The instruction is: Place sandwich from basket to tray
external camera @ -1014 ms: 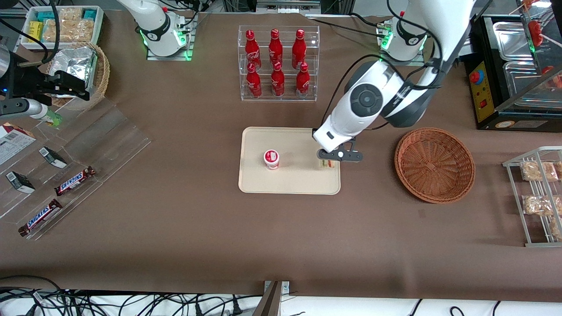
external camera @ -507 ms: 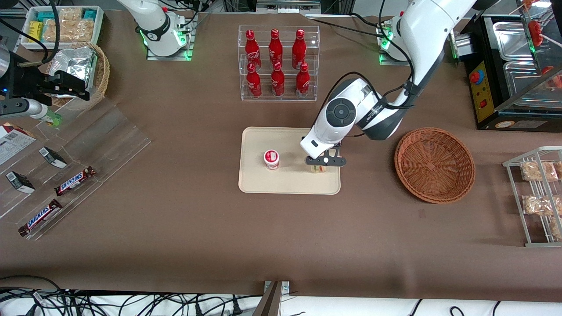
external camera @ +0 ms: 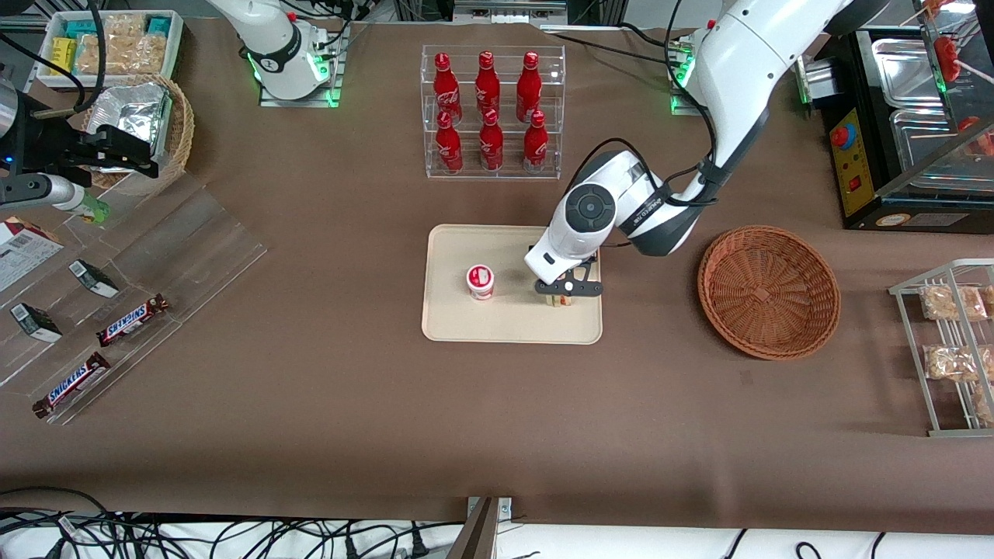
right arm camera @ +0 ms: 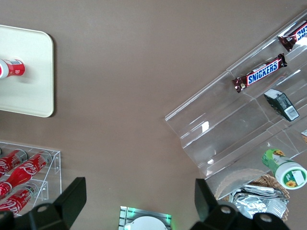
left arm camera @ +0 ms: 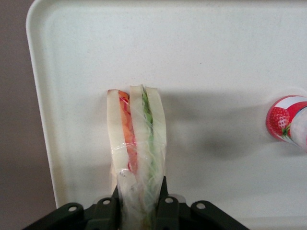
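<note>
Over the last second the gripper has carried the sandwich from the tray's basket-side rim further inward and lower, so it now sits just right of centre in the front frame, beside the strawberry yogurt cup. In the wrist view the fingers are clamped on the wrapped sandwich, which stands on edge over the tray. The wicker basket lies empty; only release appears to remain.
</note>
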{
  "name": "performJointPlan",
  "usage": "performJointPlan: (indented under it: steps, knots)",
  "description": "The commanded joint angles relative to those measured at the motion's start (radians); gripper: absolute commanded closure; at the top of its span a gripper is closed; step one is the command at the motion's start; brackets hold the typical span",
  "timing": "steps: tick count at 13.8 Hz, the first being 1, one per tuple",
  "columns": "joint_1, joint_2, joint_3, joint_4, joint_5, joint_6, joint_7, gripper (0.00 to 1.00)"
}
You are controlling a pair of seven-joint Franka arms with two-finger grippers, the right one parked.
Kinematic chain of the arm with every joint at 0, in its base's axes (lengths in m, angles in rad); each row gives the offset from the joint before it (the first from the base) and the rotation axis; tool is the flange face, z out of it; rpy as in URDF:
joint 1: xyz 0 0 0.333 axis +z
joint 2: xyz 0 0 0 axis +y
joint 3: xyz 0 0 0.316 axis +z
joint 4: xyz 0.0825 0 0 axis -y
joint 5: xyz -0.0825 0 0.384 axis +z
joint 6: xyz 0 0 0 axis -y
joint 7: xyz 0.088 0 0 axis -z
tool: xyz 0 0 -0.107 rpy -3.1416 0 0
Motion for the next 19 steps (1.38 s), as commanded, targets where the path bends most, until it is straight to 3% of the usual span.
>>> performJointPlan:
  steps: [1,5,13,19]
  knots:
    - [-0.019,0.02,0.005,0.029,0.06,-0.003,-0.029,0.04]
    - [-0.002,-0.014,0.002,0.043,0.068,-0.017,-0.049,0.0]
    - [0.108,-0.339,0.011,0.046,0.059,-0.195,-0.254,0.0]
    - [0.142,-0.472,0.011,0.068,0.049,-0.32,-0.317,0.0]
